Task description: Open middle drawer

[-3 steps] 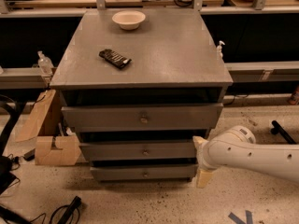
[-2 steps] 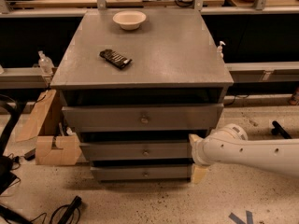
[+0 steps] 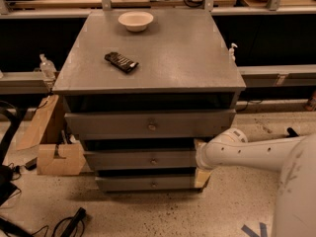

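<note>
The grey cabinet point(image 3: 148, 78) has three stacked drawers. The middle drawer point(image 3: 140, 160) is a flat grey front with a small round metal knob point(image 3: 153, 161) at its centre. It sits under the taller top drawer point(image 3: 148, 125) and above the narrow bottom drawer point(image 3: 145, 183). My gripper point(image 3: 200, 160) is at the right end of the middle drawer's front, well to the right of the knob. It looks open, with one tan finger point(image 3: 198, 144) above the front and the other below it. My white arm point(image 3: 256, 154) reaches in from the right.
A white bowl point(image 3: 135, 20) and a dark flat object point(image 3: 121, 61) lie on the cabinet top. A cardboard box point(image 3: 55, 158) stands left of the cabinet. Cables point(image 3: 69, 223) lie on the speckled floor. A rail and benches run behind.
My gripper has moved left and slightly down, from just right of the cabinet onto the right end of the middle drawer's front. The drawers have not moved.
</note>
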`<state>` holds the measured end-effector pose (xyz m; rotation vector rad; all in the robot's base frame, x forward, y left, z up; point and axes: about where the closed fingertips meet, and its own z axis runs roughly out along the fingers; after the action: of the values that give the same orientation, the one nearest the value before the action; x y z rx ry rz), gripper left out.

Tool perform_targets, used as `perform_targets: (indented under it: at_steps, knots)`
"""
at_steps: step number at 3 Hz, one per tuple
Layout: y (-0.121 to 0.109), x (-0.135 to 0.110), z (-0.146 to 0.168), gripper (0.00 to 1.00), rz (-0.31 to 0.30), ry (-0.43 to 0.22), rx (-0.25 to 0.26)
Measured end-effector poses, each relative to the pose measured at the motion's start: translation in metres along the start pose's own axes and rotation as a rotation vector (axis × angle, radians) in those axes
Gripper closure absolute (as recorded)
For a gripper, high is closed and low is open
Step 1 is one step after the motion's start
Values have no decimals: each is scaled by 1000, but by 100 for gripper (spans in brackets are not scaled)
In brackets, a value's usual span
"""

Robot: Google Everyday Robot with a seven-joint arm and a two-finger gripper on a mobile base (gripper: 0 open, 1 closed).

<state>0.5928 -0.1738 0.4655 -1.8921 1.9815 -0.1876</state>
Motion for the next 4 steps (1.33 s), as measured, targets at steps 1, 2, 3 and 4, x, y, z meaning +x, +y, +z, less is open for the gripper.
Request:
perform_targets:
  at_steps: [1,2,3,4]
  knots:
    - [-6,4,25,0,17,21,2]
    - [-13,4,48,0,27,37,5]
    - [-17,-8,69,19,8,29,3]
    - [-16,-24,67,41,-22,7,16]
